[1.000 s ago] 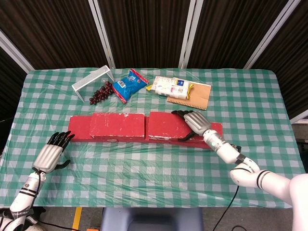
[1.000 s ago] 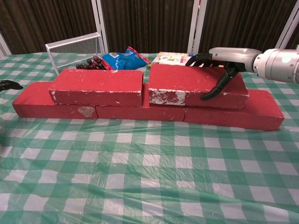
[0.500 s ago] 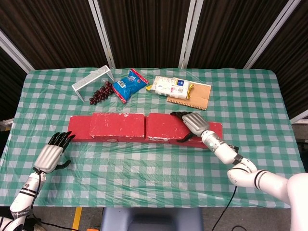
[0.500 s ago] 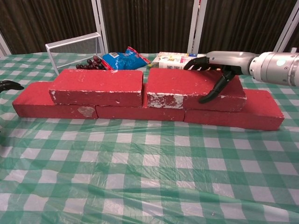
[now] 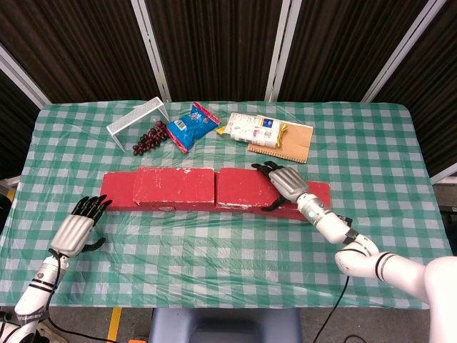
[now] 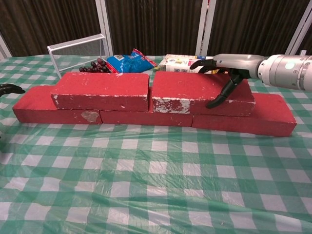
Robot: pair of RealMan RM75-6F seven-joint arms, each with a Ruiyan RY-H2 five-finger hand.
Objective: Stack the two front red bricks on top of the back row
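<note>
red brick (image 6: pixel 202 92) atop back row (image 6: pixel 151 116), gripped by right robot hand (image 6: pixel 224 66); left robot hand (image 5: pixel 77 227) spread, empty

Red bricks (image 6: pixel 102 90), scuffed white at the edges, on a green-and-white checked cloth (image 6: pixel 146 185); behind, a blue snack bag (image 5: pixel 193 126) and white wire rack (image 5: pixel 136 118).

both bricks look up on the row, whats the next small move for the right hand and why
Probably open the right hand and lift it clear. The right-hand upper red brick already lies flat on the back row of red bricks, its end almost against the left-hand upper red brick. The fingers wrap its right end, thumb on the front face, so a straight release should avoid dragging it.
</note>
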